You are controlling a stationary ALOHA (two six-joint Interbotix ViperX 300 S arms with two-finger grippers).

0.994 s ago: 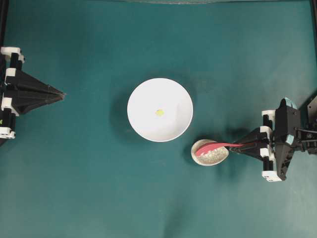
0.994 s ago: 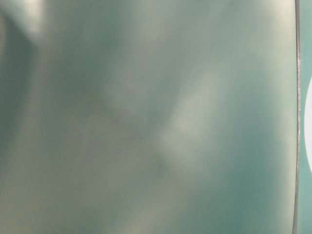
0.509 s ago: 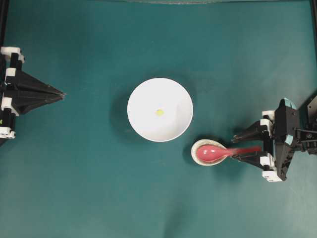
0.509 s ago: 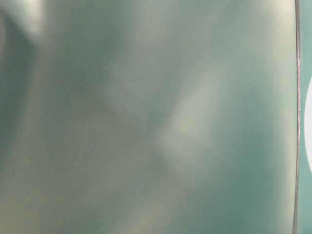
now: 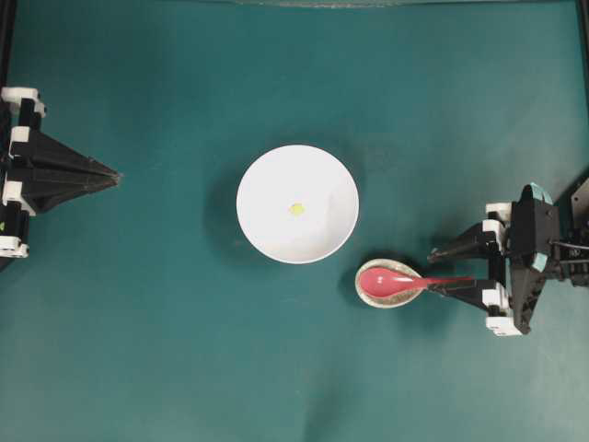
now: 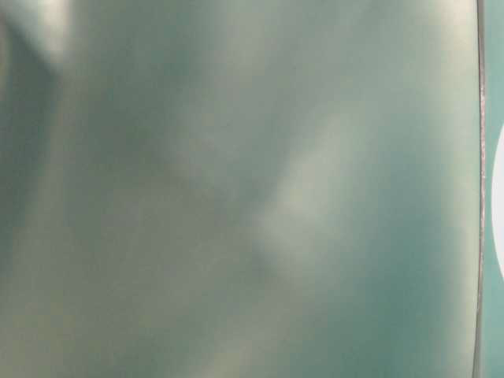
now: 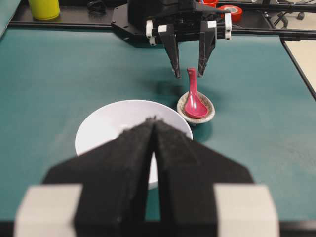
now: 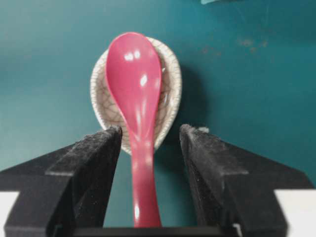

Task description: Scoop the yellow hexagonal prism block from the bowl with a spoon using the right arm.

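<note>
Black, pointed fingers of the left gripper (image 5: 110, 175) are clenched tip to tip, grasping nothing, at the left edge of the desk (image 5: 184, 368). It plays no part in this step.

Well ahead of those tips sits the bowl (image 5: 267, 230), white and round. The yellow hexagonal prism block (image 5: 296, 209) lies on the bowl floor near its centre, untouched and apart from everything else.

Between the bowl and the right fingers stands the spoon rest (image 5: 373, 293), speckled off-white and just beside the bowl rim. The spoon (image 5: 386, 282) lies in it, scoop facing up, with its pink-red handle running back toward the right arm (image 5: 529, 258).

The right gripper (image 5: 437, 269) is released. The right wrist view shows the two pads (image 8: 94, 148) standing on either side of the handle with visible gaps, so nothing is grasped.

Change over the last second: the fingers were clamped on the handle with the scoop tipped on edge; they have since spread wide, and the spoon has settled flat in the rest.

Consequence: the spoon is no longer held and the block is not yet scooped. Judged from this, the handle, lying centred between the pads, needs regrasping before any move toward the bowl. The glossy handle may slip or roll under a light pinch.
</note>
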